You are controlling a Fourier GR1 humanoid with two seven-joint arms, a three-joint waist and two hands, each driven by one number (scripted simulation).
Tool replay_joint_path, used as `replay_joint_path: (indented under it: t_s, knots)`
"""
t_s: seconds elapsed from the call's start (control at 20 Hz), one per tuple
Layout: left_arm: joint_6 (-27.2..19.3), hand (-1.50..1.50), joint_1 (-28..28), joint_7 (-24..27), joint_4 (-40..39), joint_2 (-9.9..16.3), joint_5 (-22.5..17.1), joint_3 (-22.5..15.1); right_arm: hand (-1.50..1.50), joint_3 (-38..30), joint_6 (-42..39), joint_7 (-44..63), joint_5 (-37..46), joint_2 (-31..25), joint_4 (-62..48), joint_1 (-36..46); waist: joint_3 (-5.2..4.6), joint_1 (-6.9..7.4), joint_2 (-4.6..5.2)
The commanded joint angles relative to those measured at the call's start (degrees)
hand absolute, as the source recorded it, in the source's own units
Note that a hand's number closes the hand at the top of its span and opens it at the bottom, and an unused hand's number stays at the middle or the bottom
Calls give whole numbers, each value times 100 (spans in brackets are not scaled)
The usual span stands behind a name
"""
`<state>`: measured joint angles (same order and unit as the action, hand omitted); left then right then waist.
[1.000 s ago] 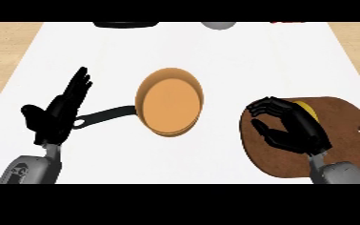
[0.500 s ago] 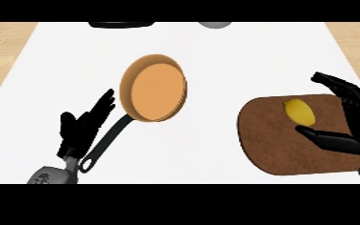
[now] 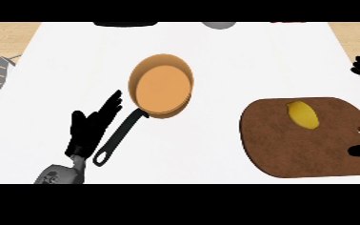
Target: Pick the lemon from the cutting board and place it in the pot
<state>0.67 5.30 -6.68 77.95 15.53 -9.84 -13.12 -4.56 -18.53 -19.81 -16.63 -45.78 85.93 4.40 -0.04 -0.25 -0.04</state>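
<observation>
A yellow lemon (image 3: 302,113) lies on the round brown cutting board (image 3: 281,148) at the right of the white counter. Nothing touches it. Only two black tips of my right hand (image 3: 355,148) show at the view's right edge, one beside the board and one higher up; they are spread wide apart and hold nothing. The pot (image 3: 163,86) is an orange pan in the middle with a black handle (image 3: 116,140) pointing to the lower left. My left hand (image 3: 90,126) rests open just left of that handle, fingers straight and pointing up to the right.
A dark item (image 3: 126,24), a grey round item (image 3: 221,25) and a sliver of red (image 3: 285,22) sit along the counter's far edge. A grey object (image 3: 4,69) pokes in at the left edge. Wooden floor shows beyond both far corners.
My right hand, curled over the lemon a second ago, has opened and drawn off to the right, leaving the lemon bare on the board. My left hand has moved in beside the pan's handle.
</observation>
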Motion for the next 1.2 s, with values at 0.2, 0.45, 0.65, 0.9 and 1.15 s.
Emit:
replay_joint_path:
  t_s: [0.2,0.45,0.65,0.9,1.15]
  knots:
    - [202,0,72,78,-243,-118,100,18,-150,186,-570,2162,-586,-249,-77,769,-2,61,11]
    - [109,0,49,27,-54,-188,211,-65,-150,1185,-1159,1853,437,-116,-582,582,5,123,24]
    - [-17,0,132,-371,188,-257,220,28,-150,1415,-1230,1448,1297,105,-1214,872,9,92,15]
    - [306,0,51,163,-154,-262,295,243,-150,1179,-1120,162,2293,470,-2722,1387,8,80,19]
    - [501,0,8,-49,-98,-152,217,474,-150,798,-1083,-647,2526,528,-3675,1706,8,84,19]
